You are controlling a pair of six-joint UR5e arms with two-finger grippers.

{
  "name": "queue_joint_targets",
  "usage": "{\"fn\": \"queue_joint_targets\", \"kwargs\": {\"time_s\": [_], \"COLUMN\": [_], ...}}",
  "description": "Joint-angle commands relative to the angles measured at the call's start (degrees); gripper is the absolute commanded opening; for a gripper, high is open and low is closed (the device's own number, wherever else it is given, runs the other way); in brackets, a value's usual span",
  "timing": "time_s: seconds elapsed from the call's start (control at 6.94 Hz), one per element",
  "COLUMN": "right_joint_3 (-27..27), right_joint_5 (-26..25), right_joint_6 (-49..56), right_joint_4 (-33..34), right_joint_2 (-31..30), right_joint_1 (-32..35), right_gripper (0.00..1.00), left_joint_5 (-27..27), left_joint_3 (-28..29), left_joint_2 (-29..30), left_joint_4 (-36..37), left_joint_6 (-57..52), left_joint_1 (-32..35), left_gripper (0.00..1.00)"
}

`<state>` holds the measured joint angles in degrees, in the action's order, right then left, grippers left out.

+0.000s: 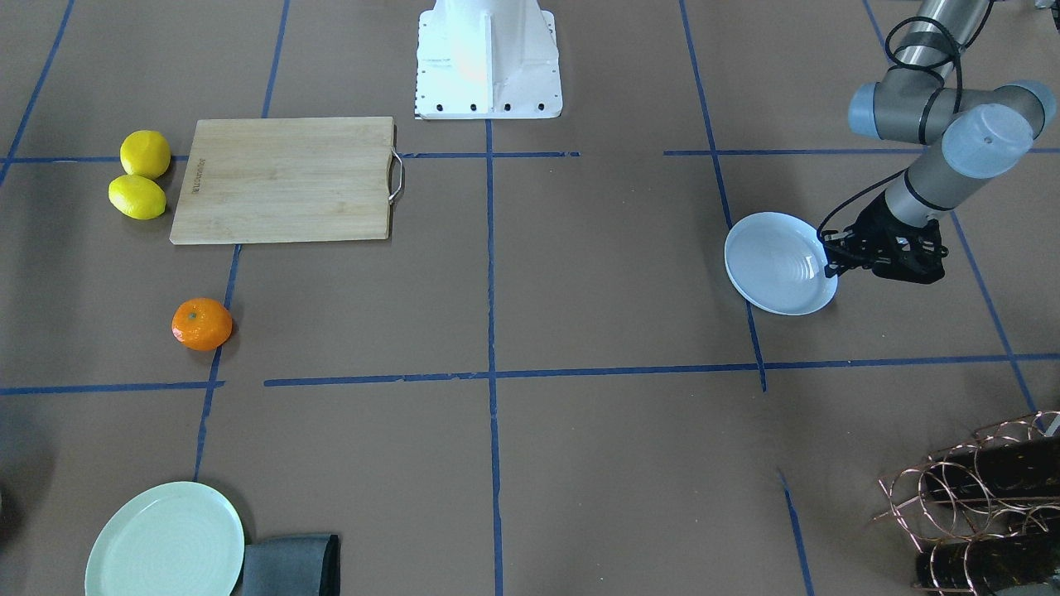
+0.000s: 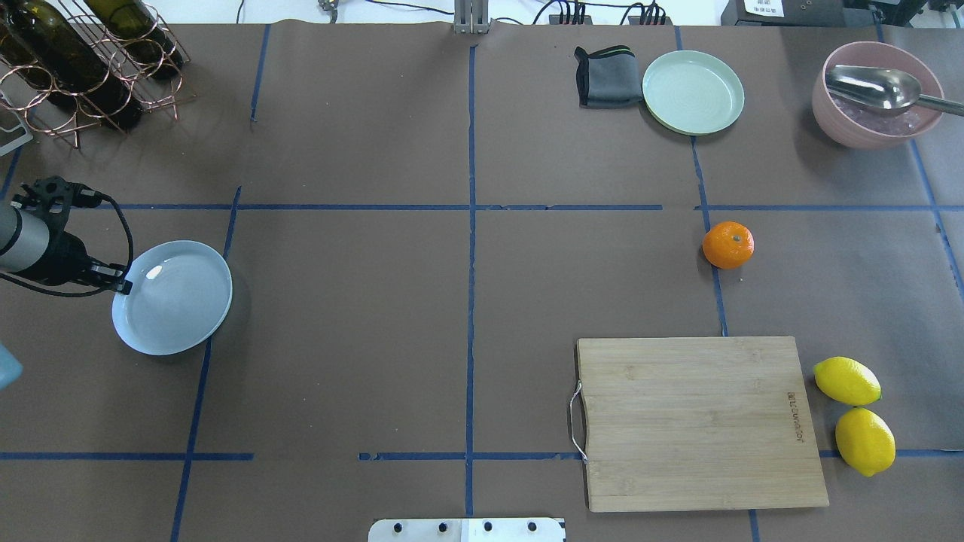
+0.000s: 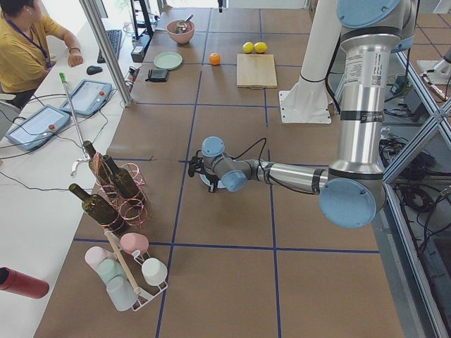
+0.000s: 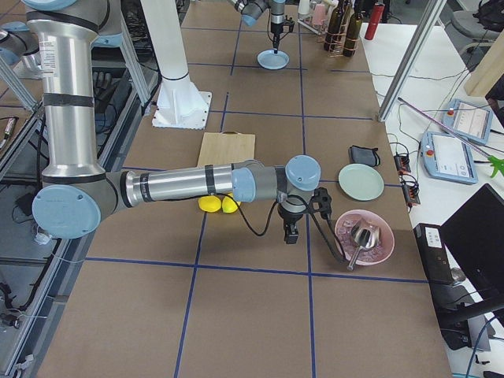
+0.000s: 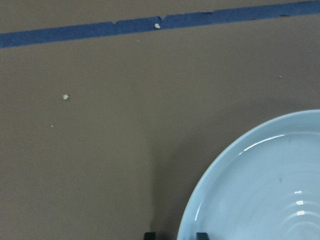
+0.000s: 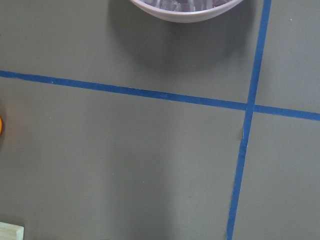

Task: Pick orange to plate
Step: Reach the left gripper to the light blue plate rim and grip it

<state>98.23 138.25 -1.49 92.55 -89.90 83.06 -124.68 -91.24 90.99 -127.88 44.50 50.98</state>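
Two arms, two jobs I reckon: left gripper [image 1: 831, 268] pinches the plate [image 1: 774, 263] by its rim (to ferry it over, presumably), while the orange [image 1: 201, 324] sits on the table [image 1: 580, 290] well across. Right gripper [image 4: 290, 234] hovers near it, wide open.

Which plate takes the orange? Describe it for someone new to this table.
Start at the copper wire bottle rack in the far-left corner of the overhead view. Just nearer the robot is the plate, the left gripper at its rim. It is pale blue-white; the other plate, beside the grey cloth, is pale green.
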Motion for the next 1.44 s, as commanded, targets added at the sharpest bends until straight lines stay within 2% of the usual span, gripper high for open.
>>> {"fn": "queue_joint_targets", "kwargs": {"time_s": [0.0, 0.14, 0.43, 0.58, 0.72, 1.15, 1.3], "right_joint_3": [0.03, 0.12, -0.06, -0.23, -0.32, -0.32, -0.32], "right_joint_5": [0.00, 0.00, 0.00, 0.00, 0.00, 0.00, 0.00], "right_joint_6": [0.00, 0.00, 0.09, 0.09, 0.09, 0.09, 0.09], "right_joint_4": [0.00, 0.00, 0.00, 0.00, 0.00, 0.00, 0.00], "right_joint_2": [-0.01, -0.01, 0.08, 0.08, 0.17, 0.08, 0.17], "right_joint_1": [0.00, 0.00, 0.00, 0.00, 0.00, -0.09, -0.09], "right_gripper": [1.00, 1.00, 1.00, 1.00, 1.00, 1.00, 1.00], "left_joint_5": [-3.43, -9.81, -10.06, -3.27, 4.54, 11.09, 11.56], "left_joint_3": [-6.80, -7.45, -4.75, -0.99, 2.70, 7.65, 7.75], "left_joint_2": [1.89, 9.04, 23.37, 29.01, 32.63, 33.37, 33.55], "left_joint_4": [0.00, 0.00, 0.35, 0.70, 0.87, 0.62, 0.61], "left_joint_6": [4.59, 16.47, 34.79, 40.87, 41.63, 41.55, 41.55], "left_joint_1": [-0.10, -0.10, -2.19, -8.91, -14.02, -20.38, -20.83], "left_gripper": [0.00, 0.00, 0.00, 0.00, 0.00, 0.00, 0.00]}}
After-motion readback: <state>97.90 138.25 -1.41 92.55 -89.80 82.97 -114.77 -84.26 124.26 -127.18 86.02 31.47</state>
